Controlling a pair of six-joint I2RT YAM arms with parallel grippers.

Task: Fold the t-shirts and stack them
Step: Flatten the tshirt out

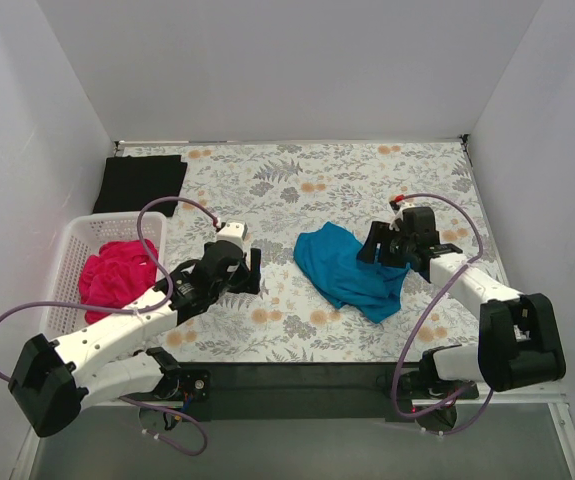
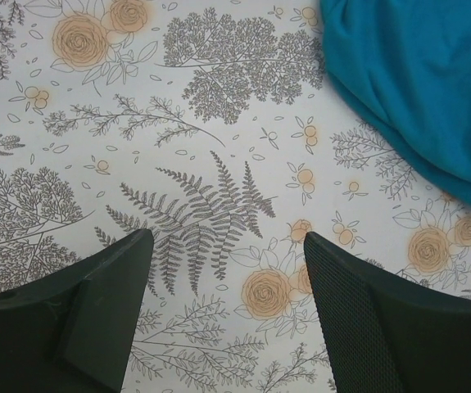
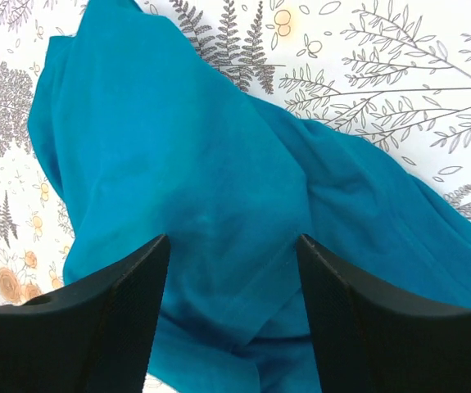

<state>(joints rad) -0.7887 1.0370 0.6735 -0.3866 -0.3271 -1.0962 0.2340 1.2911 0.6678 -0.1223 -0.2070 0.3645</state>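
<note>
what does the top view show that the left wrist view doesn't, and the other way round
Only the top: the black shirt at the far left corner, the pink shirt in the basket, and the right gripper. Only the left wrist: the left gripper open, with bare covering between its fingers. Both: the teal shirt and the covering.

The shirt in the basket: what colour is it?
Magenta-pink; the shirt in the basket shows best in the top external view.

No readable text, labels, numbers — none on anything.
</note>
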